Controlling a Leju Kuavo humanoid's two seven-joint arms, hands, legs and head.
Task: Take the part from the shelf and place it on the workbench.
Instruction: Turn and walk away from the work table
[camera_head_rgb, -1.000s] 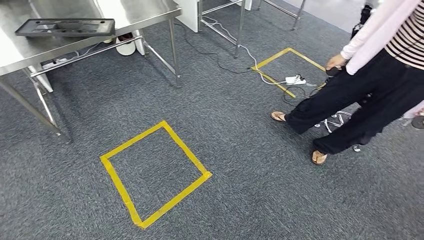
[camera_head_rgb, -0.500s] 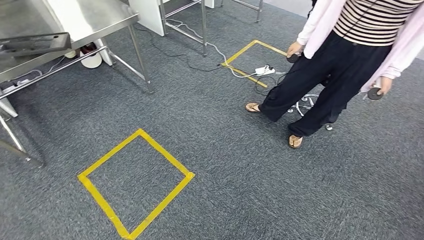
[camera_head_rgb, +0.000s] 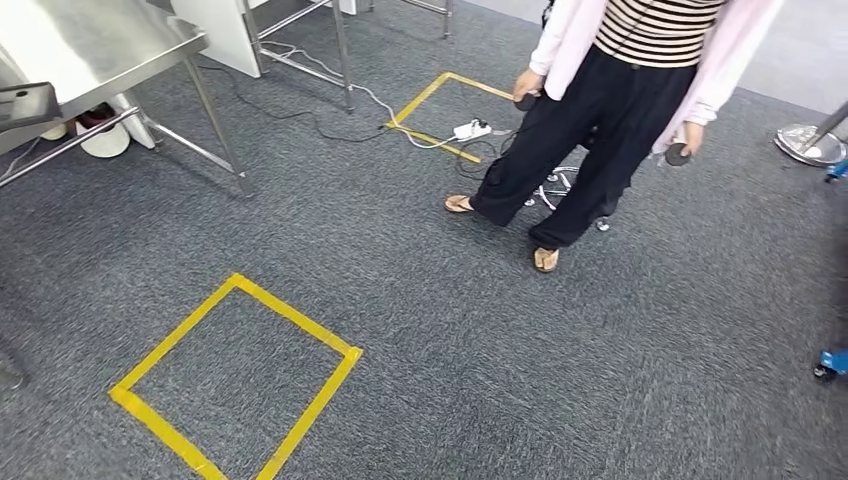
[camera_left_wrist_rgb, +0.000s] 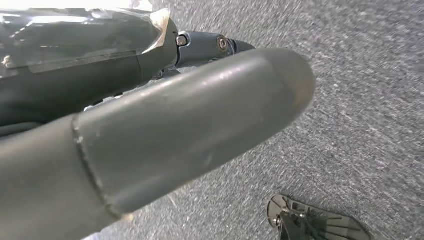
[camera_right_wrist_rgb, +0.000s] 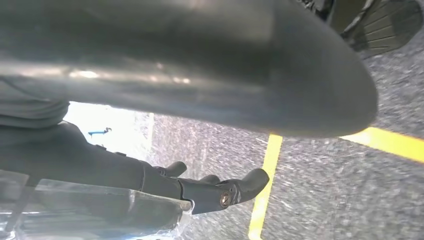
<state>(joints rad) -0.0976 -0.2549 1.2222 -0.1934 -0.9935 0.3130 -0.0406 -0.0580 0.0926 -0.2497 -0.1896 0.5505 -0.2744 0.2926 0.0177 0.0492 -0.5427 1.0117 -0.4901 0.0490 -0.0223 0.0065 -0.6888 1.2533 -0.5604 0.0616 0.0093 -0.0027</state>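
Counter (camera_head_rgb: 90, 40): steel, tray (camera_head_rgb: 25, 103) at edge, contents hidden. Left hand (camera_left_wrist_rgb: 165, 100), right hand (camera_right_wrist_rgb: 200, 75): fingers apart, holding nothing. Person (camera_head_rgb: 620, 90) nearby.

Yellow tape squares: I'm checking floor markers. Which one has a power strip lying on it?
The far yellow square beside the person; a white power strip lies at its edge. The near yellow square encloses only carpet.

Tape square (camera_head_rgb: 235, 385) on carpet (camera_head_rgb: 560, 370) front-left; person (camera_head_rgb: 600, 110) behind-right; workbench (camera_head_rgb: 90, 40) far left.
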